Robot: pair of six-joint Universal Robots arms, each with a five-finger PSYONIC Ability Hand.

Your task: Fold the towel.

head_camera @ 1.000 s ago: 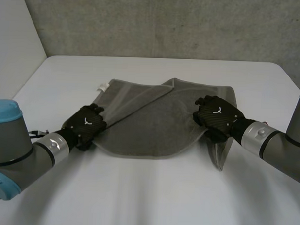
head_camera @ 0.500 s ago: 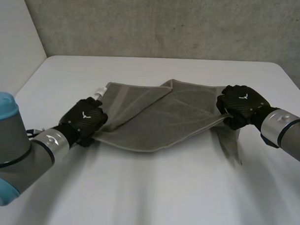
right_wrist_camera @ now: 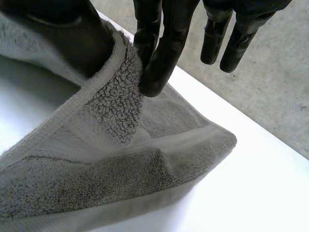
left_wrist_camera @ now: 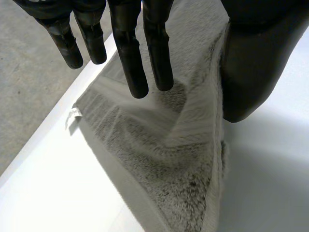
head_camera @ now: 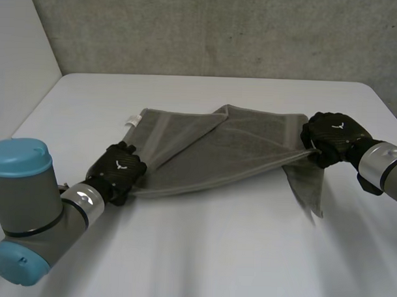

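One towel [head_camera: 224,156], left hand [head_camera: 119,172] open, right hand [head_camera: 332,137] pinching

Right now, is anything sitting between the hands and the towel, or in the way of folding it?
Nothing visible. The left hand is open at the towel's near left corner and the right hand pinches its right edge, with the cloth between them. The table around it bears nothing else.

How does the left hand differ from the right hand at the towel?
The left hand sits low at the towel's near left corner; the right hand holds its right edge raised, a corner hanging below. Left fingers lie straight; right fingers pinch against the thumb. Only the right hand grips the towel.
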